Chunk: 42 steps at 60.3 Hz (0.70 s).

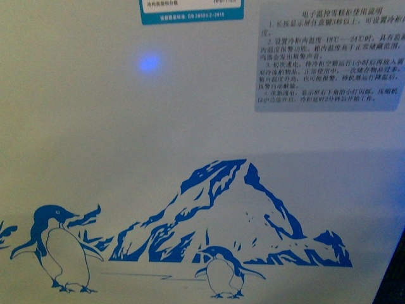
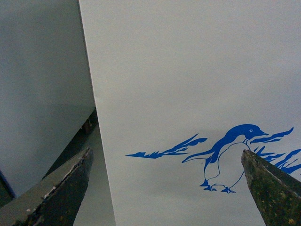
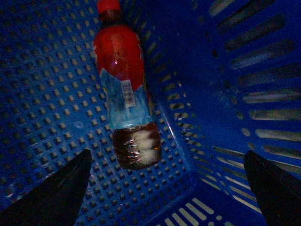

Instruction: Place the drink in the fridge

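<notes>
My right gripper hung open and empty, jaws spread wide, over the drink, a red-capped bottle lying on its side on the floor of a blue basket. Its base lay nearer to me and its cap farther off, so its long axis ran close to square across the line between my fingers. The body sat closer to one finger than the other, just beside a basket wall. My left gripper was open and empty too, facing the white front wall of the fridge and its penguin decal. I judged the right arm nearer for the pickup. Where the basket stood from the fridge I could not tell.
</notes>
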{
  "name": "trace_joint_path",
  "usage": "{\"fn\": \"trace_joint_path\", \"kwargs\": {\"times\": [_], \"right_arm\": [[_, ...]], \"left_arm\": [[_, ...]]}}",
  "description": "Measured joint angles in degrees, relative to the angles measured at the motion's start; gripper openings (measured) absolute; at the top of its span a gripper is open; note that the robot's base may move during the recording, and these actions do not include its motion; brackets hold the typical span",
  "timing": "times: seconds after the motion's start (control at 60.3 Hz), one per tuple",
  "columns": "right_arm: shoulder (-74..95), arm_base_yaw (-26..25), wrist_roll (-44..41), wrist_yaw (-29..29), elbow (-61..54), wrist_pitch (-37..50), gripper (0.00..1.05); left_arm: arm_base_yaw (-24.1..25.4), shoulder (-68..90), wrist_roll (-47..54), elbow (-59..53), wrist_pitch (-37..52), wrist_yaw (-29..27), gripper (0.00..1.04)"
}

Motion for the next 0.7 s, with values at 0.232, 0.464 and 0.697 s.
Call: {"fn": "trace_joint_path", "kwargs": {"times": [0.232,0.464,0.697], "right_arm": [[12.5,0.6,1.8,4.0,8.8,-1.4,0.97],[22.6,0.6,5.1,6.1,20.5,-6.6,0.97],[28.6,0.0,6.2,7.2,28.3,-8.3,0.97]], "left_arm": [[0.0,0.0,0.0,0.0,0.0,0.0,0.97],[0.0,0.0,0.0,0.0,0.0,0.0,0.97],[0.0,0.0,0.0,0.0,0.0,0.0,0.97]]}}
